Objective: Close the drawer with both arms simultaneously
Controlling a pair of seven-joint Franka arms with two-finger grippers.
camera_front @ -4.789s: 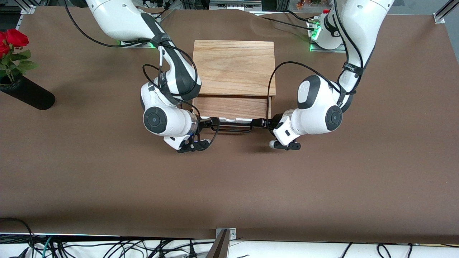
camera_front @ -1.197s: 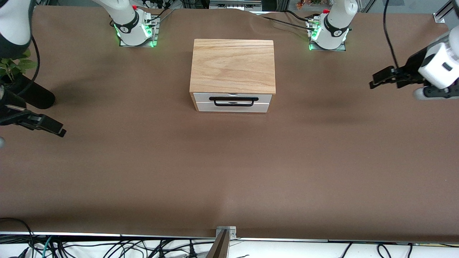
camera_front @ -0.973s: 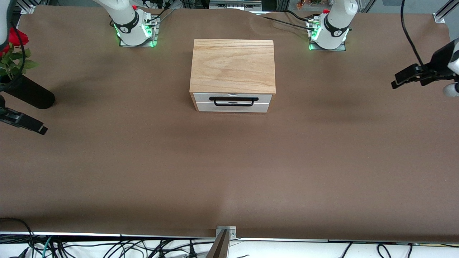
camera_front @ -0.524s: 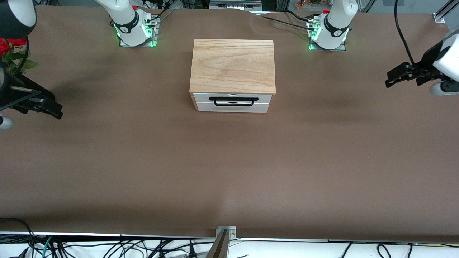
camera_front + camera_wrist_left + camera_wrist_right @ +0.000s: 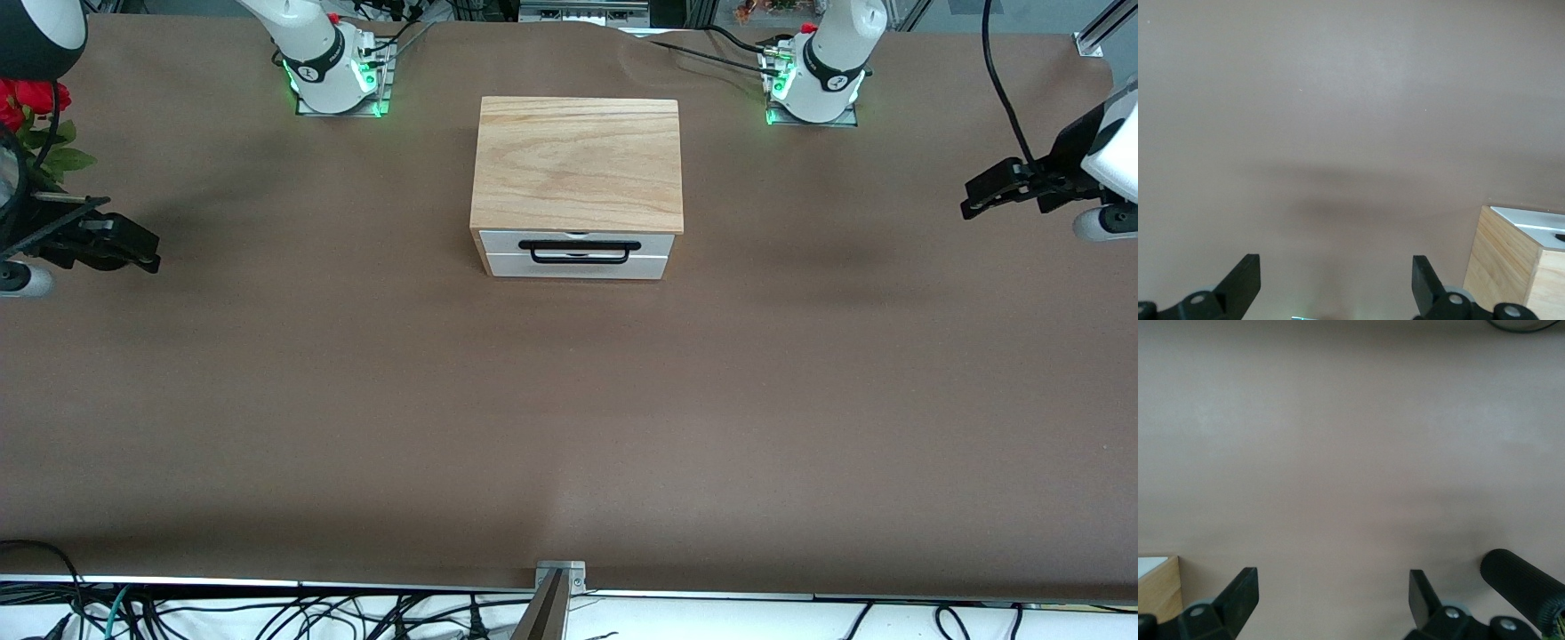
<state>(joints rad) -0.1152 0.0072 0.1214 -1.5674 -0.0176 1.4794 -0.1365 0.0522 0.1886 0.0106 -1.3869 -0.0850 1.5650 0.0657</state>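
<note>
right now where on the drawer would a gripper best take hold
The thin black wire handle on the drawer front. It stands proud of the white panel and runs level, so probably come from in front of the drawer, fingers above and below the bar. Both the left gripper and right gripper are open.

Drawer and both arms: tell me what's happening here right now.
The drawer sits shut, its white front flush under the wooden box, and nothing touches it. The left gripper hangs open over the bare table at the left arm's end. The right gripper hangs open at the right arm's end, beside the black vase of roses.
</note>
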